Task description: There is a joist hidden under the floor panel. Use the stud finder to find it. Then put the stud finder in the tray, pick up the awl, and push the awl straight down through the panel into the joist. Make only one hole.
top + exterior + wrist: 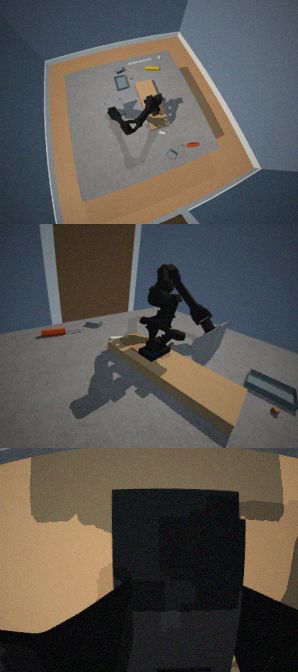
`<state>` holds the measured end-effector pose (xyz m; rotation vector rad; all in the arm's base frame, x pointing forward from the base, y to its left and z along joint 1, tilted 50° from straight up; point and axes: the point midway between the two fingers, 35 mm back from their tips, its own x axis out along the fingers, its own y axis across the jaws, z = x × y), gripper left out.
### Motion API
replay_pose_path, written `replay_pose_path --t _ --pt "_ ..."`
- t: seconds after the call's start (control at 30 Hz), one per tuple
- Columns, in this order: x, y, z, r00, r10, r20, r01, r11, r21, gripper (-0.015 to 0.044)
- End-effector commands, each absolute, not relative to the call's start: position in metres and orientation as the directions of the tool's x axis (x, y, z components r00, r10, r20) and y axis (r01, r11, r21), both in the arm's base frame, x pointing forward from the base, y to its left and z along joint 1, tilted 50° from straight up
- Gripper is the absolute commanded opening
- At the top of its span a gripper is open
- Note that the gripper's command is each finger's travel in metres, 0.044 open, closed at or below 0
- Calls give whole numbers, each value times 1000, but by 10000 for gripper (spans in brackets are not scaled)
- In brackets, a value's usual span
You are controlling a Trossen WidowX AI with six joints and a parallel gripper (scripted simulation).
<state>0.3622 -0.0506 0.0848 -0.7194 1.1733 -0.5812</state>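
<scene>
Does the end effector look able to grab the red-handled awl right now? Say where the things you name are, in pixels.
Probably not: the end effector (155,101) (154,347) is shut on the black stud finder (155,352) (175,548), and the awl (193,144) (53,332) lies away from it.

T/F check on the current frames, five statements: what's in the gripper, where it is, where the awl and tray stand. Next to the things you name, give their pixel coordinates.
1. The gripper (155,100) (155,341) is shut on the black stud finder (155,351) (175,548). True.
2. The stud finder is in the tray (116,82) (270,389). False: it is at the top of the floor panel (144,87) (197,382), and the tray stands off to one side.
3. The orange-handled awl (193,145) (53,332) lies off the panel. True.
4. The awl is stuck upright in the panel. False: it lies flat on the grey surface.
5. The yellow thing (152,68) lies off the panel. True.
</scene>
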Motion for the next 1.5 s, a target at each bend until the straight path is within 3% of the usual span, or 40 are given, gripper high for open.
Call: replay_pose_path --t 0.0,1.47 --pt "362 -45 78 291 -732 -616 34 651 -758 0" --pt "364 -3 29 292 -730 -618 34 654 -756 0"
